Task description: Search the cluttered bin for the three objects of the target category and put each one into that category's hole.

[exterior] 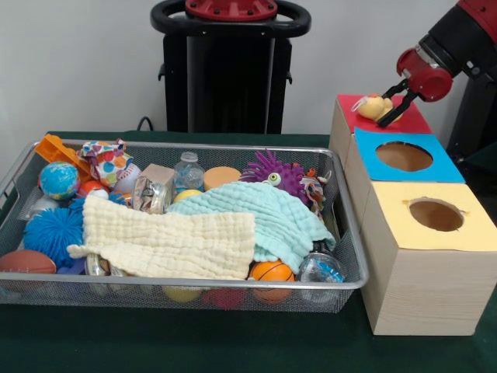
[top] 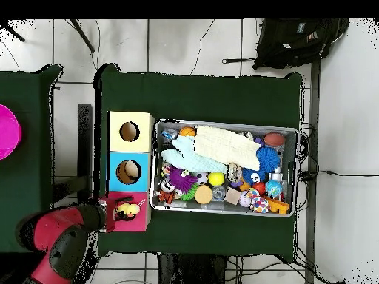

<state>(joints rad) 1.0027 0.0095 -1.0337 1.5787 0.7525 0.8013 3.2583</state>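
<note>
One tool (exterior: 392, 105) around yellow toy (exterior: 374, 106)

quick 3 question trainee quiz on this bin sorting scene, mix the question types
1. True or false: the end effector is open around a yellow toy on the red box.
2. Which cloth lies nearest the bin's front edge: A cream cloth, B mint cloth?
3. Fill in: the box between the red and yellow box is ____.

Key: 1 true; 2 A; 3 blue.
</note>
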